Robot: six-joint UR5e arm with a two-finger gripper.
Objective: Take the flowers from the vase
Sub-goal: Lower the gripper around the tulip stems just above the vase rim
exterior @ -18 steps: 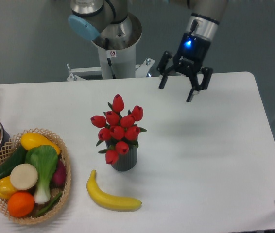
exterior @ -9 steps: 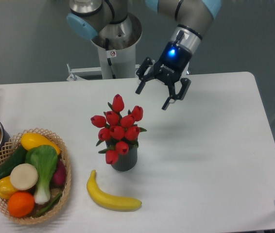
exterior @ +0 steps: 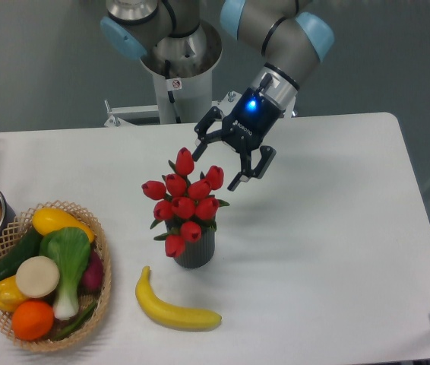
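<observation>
Flowers (exterior: pixel 184 199) sit in the vase (exterior: pixel 194 249); the tilted gripper (exterior: pixel 216 161) hangs above, jaws spread, empty.

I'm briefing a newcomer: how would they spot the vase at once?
Start at the white table; near its middle stands a bunch of red flowers. The vase holds them: a short dark grey ribbed cylinder, unlike the yellow banana just in front.

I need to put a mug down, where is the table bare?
The right half of the white table, right of the ribbed dark grey vase and yellow banana, is bare. The left is crowded by the wicker basket.
</observation>
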